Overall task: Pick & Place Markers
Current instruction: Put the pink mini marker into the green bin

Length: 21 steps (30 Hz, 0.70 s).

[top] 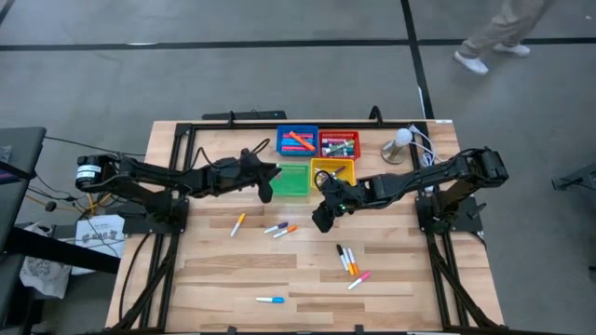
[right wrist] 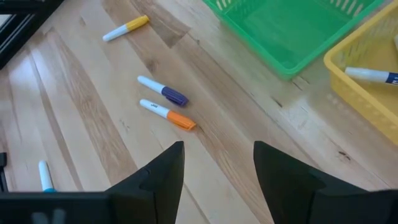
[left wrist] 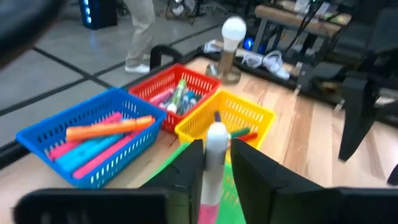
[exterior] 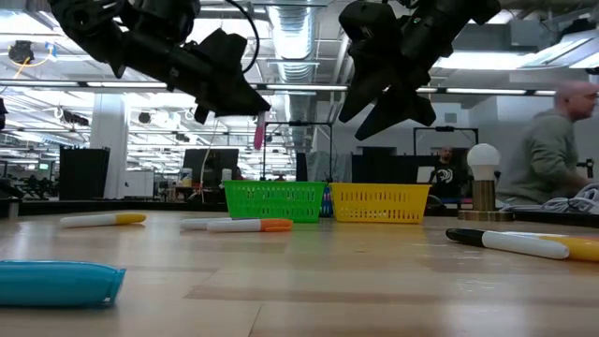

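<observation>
Pinching a white-bodied, pink-capped marker [left wrist: 214, 163] above the green plastic tray [top: 291, 180], left gripper [top: 266, 182], right gripper [top: 323, 217] spread over bare wooden table [top: 410, 261].

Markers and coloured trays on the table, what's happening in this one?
The left gripper holds a pink-and-white marker upright between its fingers above the green plastic tray, apparently about to drop it in. The right gripper hovers open and empty over the wooden table, near a purple-capped marker and an orange-capped marker. More markers lie loose on the table; the blue, red and yellow trays already hold some.
</observation>
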### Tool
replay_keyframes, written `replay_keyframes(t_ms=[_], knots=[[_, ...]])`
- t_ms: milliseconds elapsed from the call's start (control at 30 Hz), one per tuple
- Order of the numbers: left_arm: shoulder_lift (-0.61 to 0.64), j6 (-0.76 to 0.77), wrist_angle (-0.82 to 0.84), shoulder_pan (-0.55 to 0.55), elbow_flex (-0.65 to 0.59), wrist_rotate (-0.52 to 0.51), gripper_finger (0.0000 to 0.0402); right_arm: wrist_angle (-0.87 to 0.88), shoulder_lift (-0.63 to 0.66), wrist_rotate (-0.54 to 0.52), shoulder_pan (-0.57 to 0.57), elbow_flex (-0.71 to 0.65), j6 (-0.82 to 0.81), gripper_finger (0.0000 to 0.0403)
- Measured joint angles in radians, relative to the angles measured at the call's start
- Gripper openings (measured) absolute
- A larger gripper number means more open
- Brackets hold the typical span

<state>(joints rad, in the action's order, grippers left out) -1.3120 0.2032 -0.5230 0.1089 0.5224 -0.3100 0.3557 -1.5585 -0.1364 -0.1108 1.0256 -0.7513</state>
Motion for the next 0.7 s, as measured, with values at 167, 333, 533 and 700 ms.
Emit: replay_keyframes(t_ms=[167, 333, 533, 700], knots=[[0.0, 0.007, 0.058, 0.0, 0.0, 0.01, 0.0119, 0.0, 0.0, 0.0, 0.0, 0.0, 0.001, 0.0182], [0.0, 0.011, 0.059, 0.0, 0.0, 0.026, 0.0156, 0.0, 0.0, 0.0, 0.0, 0.0, 0.001, 0.0182], [0.0, 0.022, 0.06, 0.0, 0.0, 0.027, 0.018, -0.001, 0.0, -0.001, 0.0, 0.0, 0.0, 0.0185], [0.0, 0.034, 0.063, 0.0, 0.0, 0.028, 0.0184, -0.001, 0.0, -0.001, -0.001, 0.0, 0.0, 0.0181]])
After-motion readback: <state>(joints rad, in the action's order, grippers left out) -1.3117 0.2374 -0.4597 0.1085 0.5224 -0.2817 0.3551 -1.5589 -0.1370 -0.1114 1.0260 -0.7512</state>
